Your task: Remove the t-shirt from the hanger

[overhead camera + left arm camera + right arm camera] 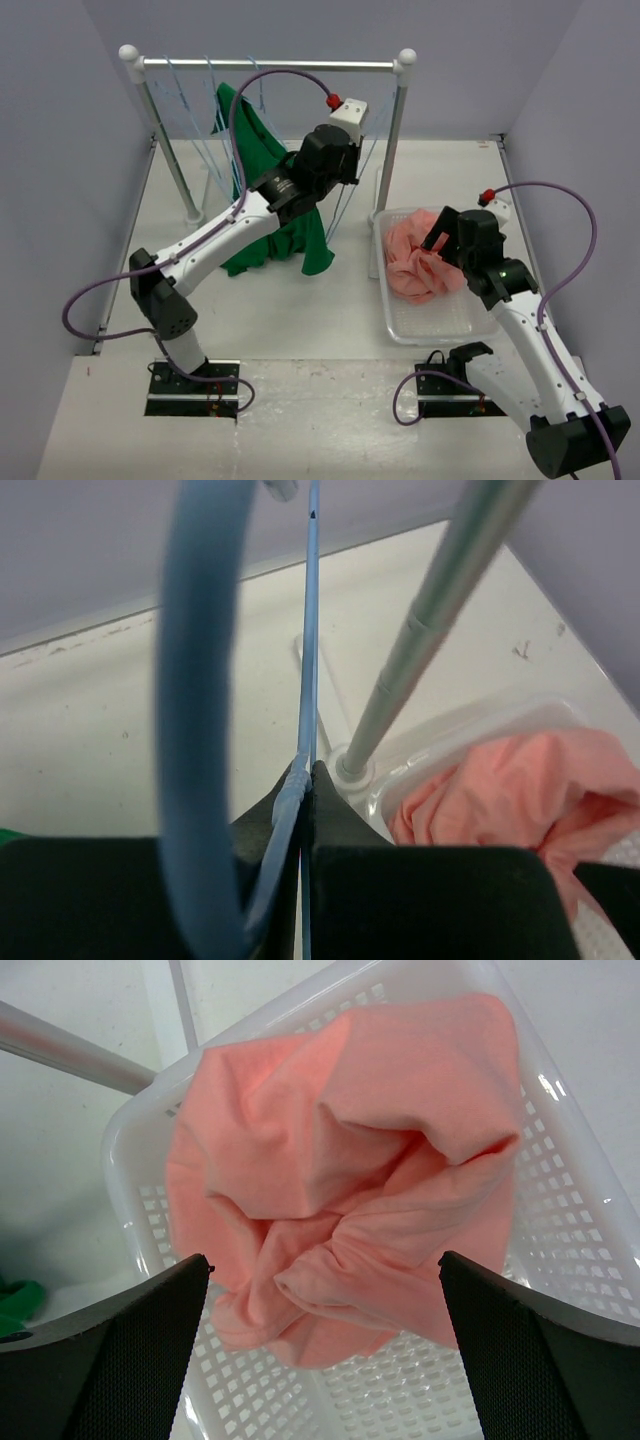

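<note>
your left hand (308, 777) is pinched shut on the thin wire of the hanger (192, 730), up by the right post of the grey rail (270, 64). further right, the t-shirt (418, 262) lies crumpled in the white basket (400, 325) on the tabletop (300, 310). your right hand (322, 1260) hangs just above it, spread wide, holding nothing.

1. We see a grey rail (270, 64) on two posts, spanning the back of the white table (300, 300).
2. A green shirt (262, 140) hangs from it, left of middle.
3. Spare blue hangers (212, 95) hang left of that shirt.
4. A white slotted basket (430, 325) sits on the table, near the right post's foot.
</note>
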You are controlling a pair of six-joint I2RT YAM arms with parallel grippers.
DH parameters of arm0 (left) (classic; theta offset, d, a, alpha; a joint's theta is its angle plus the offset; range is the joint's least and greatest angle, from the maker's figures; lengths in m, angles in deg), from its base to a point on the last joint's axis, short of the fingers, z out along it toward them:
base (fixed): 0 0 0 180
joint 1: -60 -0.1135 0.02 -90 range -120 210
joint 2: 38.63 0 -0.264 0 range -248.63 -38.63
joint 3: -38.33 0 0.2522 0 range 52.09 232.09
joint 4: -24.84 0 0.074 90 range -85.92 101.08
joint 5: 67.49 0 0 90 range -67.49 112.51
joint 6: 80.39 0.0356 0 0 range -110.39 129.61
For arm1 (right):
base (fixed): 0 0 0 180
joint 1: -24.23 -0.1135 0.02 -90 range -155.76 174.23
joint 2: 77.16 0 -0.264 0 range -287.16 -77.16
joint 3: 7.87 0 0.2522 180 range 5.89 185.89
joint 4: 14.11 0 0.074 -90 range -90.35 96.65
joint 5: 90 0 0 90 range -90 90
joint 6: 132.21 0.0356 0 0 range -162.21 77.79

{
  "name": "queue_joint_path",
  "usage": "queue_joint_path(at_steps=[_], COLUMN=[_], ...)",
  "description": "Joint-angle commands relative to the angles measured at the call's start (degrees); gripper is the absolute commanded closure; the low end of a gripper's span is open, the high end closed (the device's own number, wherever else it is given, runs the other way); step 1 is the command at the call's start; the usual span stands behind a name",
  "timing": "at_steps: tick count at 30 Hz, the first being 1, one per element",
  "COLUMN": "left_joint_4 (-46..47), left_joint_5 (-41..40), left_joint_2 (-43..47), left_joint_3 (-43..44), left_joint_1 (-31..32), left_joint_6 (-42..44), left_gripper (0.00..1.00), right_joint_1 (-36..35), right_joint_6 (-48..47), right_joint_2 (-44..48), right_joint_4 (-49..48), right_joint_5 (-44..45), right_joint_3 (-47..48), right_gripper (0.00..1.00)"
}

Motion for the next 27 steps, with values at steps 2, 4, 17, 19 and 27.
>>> queue_joint_path(at_steps=[2, 4, 17, 19, 27], left_joint_4=[10.64, 12.84, 12.77, 9.88, 8.19], left_joint_5=[3.77, 3.50, -4.75, -6.16, -4.23], left_joint_2=[12.58, 15.58, 6.38, 2.00, -4.00], left_joint_3=[-8.08, -10.03, 5.67, 12.50, 18.36], left_joint_1=[1.27, 1.45, 0.75, 0.22, -5.40], left_joint_6=[4.60, 4.95, 12.34, 12.16, 7.07], left_gripper=[1.00, 1.00, 1.00, 1.00, 1.00], right_joint_1=[0.13, 0.13, 0.13, 0.13, 0.13], right_joint_6=[-1.07, -1.16, -0.90, -1.16, -1.51], right_joint_2=[0.63, 0.46, 0.98, 1.07, 1.68], right_joint_4=[-2.05, -2.23, -2.76, -2.76, -2.67], right_joint_5=[1.82, 2.00, 3.14, 3.32, 3.84], right_joint_3=[-0.35, -0.44, -1.67, -1.49, -1.32], right_gripper=[0.01, 0.01, 0.01, 0.01, 0.01])
